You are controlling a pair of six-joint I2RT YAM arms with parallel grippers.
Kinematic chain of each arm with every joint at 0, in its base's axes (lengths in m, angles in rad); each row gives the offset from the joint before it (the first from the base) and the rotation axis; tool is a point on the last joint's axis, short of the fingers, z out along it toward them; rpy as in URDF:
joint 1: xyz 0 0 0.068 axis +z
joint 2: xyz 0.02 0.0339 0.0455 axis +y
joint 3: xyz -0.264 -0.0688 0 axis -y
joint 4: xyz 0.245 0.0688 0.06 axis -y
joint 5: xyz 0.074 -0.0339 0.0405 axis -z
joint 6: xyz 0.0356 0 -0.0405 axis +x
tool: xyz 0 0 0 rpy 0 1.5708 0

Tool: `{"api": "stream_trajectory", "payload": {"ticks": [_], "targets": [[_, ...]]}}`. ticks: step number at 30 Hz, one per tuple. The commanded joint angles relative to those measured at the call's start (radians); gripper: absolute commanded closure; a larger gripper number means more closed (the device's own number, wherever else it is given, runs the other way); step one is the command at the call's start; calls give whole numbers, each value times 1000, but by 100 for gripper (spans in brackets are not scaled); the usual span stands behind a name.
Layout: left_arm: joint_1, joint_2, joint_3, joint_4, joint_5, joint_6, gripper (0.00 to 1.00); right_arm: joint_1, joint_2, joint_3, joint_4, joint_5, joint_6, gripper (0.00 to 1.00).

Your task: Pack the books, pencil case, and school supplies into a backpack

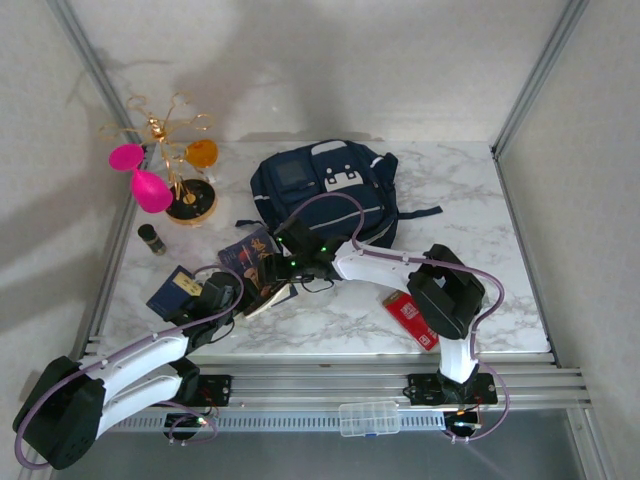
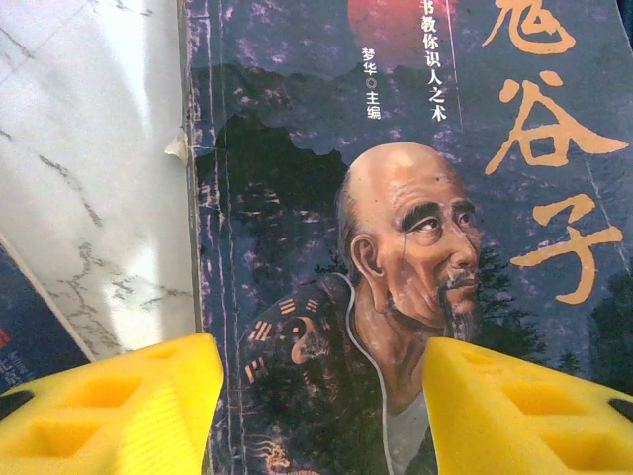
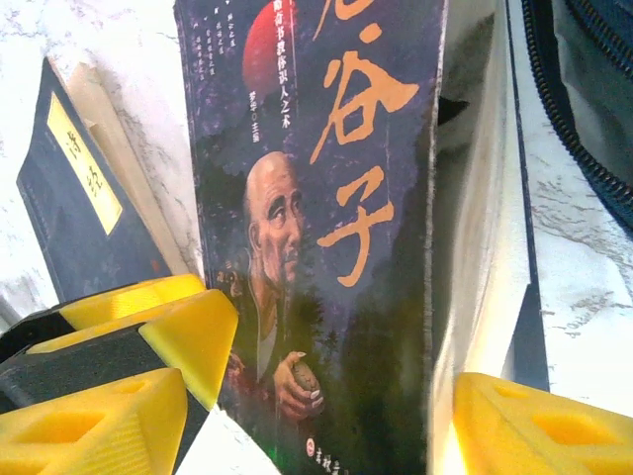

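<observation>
Navy portrait book point(image 2: 396, 247) (orange characters) lies, seemingly flat, near the backpack point(image 1: 325, 190).

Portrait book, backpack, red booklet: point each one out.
portrait book point(image 2: 396, 237): left wrist view, on the bald man's face on the cover.
backpack point(image 1: 292, 177): top external view, on its grey square panel.
red booklet point(image 1: 408, 315): top external view, on the middle of its visible cover.

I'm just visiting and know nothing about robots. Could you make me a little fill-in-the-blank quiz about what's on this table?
The fingers of the left gripper are coloured ____.
The man on the navy book has a ____ head.
The backpack lies on a table patterned like ____.
Missing words: yellow; bald; marble.
</observation>
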Motion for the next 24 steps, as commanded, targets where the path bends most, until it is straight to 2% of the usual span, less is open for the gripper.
{"api": "stream_trajectory", "payload": {"ticks": [1,4,10,14,18,24], "targets": [[9,11,-43,-85,-7,-14,43,1,-28,-4,50,-70,-4,33],[9,15,-43,-81,-6,-15,43,0,-5,23,16,-86,-18,37],[9,15,-44,-83,-7,-14,43,-3,3,40,-48,-26,-28,52],[9,12,-42,-83,-8,-12,43,-7,3,41,-68,-6,-33,64],[9,11,-41,-83,-8,-12,43,-12,1,34,-52,-25,-30,79],[9,8,-25,-85,2,-6,41,-19,-21,13,9,-82,-11,96]]}}
